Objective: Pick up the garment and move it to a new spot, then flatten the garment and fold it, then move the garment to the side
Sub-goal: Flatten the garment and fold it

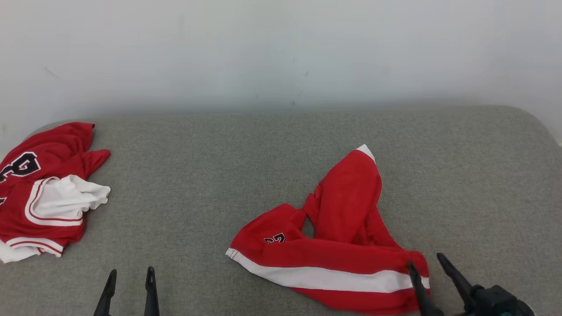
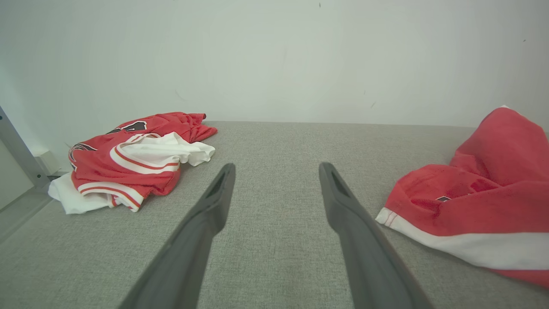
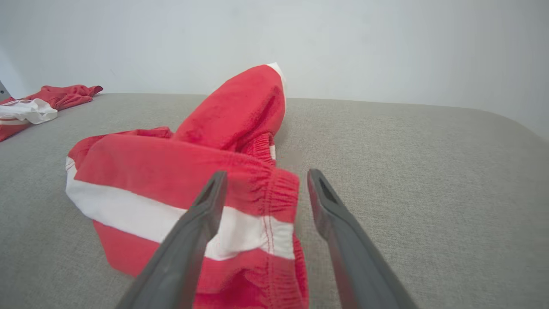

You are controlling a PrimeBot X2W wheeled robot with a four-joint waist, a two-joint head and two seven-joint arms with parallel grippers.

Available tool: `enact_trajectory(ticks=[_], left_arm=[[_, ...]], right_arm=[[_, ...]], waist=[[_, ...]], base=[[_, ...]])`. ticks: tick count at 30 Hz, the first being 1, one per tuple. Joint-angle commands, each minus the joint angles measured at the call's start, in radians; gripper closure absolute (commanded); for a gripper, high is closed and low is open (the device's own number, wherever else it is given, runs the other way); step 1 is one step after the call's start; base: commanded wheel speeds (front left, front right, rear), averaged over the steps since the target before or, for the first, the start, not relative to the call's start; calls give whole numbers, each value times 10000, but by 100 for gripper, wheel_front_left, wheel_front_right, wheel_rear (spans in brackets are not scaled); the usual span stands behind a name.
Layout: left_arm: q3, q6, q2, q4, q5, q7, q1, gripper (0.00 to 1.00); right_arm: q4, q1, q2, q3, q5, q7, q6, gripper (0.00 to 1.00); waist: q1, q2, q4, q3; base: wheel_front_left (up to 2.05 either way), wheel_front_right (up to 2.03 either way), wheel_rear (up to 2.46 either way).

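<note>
Crumpled red fabric shorts with a white stripe (image 1: 347, 219) lie at 5 o'clock on the grey upholstered surface (image 1: 210, 175); right gripper (image 1: 425, 260) fingers stand apart, the waistband corner between them; left gripper (image 1: 131, 270) fingers stand apart at 7 o'clock; a red-and-white jersey (image 1: 44, 197) lies at 9 o'clock.

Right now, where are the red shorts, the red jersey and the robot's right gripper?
red shorts (image 1: 347, 202): head view, on the raised red leg.
red jersey (image 1: 61, 151): head view, on its red upper part.
right gripper (image 1: 425, 259): head view, midway between its two fingertips.
</note>
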Motion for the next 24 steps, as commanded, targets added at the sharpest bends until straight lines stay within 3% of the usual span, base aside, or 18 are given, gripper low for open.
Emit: enact_trajectory(ticks=[1,12,24], left_arm=[[21,3,-16,20,-27,-34,110,0],[-89,-157,112,147,196,-34,-121,0],[-2373,-363,1672,1726,-259,-34,-1793,0]], right_arm=[[-155,66,47,-143,-62,-3,-22,0],[-1138,733,442,-777,-234,-3,-22,0],[-781,410,119,-211,-122,-3,-22,0]], waist=[[0,0,-40,-20],[0,0,-242,3],[0,0,-718,567]], base=[[0,0,0],[0,0,0],[0,0,0]])
